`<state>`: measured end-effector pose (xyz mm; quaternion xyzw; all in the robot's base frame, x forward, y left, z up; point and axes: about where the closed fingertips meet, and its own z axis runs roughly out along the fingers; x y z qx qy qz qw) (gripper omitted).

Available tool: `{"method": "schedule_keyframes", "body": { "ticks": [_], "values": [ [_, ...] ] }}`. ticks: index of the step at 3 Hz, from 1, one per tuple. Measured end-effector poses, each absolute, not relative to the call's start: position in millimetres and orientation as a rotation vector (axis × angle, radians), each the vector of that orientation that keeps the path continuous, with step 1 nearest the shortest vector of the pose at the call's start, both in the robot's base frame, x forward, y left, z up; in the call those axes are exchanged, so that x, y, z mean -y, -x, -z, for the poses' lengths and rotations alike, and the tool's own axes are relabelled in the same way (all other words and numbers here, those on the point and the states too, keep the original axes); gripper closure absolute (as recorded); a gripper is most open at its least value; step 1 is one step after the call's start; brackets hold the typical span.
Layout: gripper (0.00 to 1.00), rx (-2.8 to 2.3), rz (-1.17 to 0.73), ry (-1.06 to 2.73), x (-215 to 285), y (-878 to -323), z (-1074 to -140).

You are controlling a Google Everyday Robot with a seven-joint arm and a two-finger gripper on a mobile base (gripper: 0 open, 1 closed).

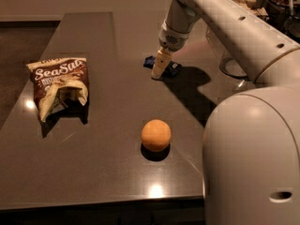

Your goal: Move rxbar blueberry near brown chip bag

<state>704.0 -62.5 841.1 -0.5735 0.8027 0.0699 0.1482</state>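
Observation:
The rxbar blueberry (174, 69) is a small dark blue bar lying flat on the dark table at mid-back, partly hidden behind my gripper. My gripper (159, 69) reaches down from the white arm (225, 18) and sits right at the bar, its cream tip touching or just above the tabletop. The brown chip bag (58, 83), brown and cream with "Sea Salt" lettering, lies crumpled at the left of the table, well apart from the bar.
An orange ball (156, 135) sits on the table in front of the bar. A clear container (227, 55) stands at the right behind the arm. The arm's large white body (253, 158) fills the lower right. The table's front edge (103, 203) runs near the bottom.

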Motion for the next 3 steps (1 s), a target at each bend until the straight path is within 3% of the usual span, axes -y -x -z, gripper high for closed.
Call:
{"method": "schedule_keyframes", "body": {
  "ticks": [1, 2, 3],
  "values": [
    [0.70, -2.298, -0.228, 1.661, 62.9, -704.3, -849.4],
    [0.94, -2.241, -0.252, 1.672, 47.5, -692.8, -867.9],
    [1.00, -2.153, -0.315, 1.711, 15.7, -667.7, -886.6]
  ]
}}
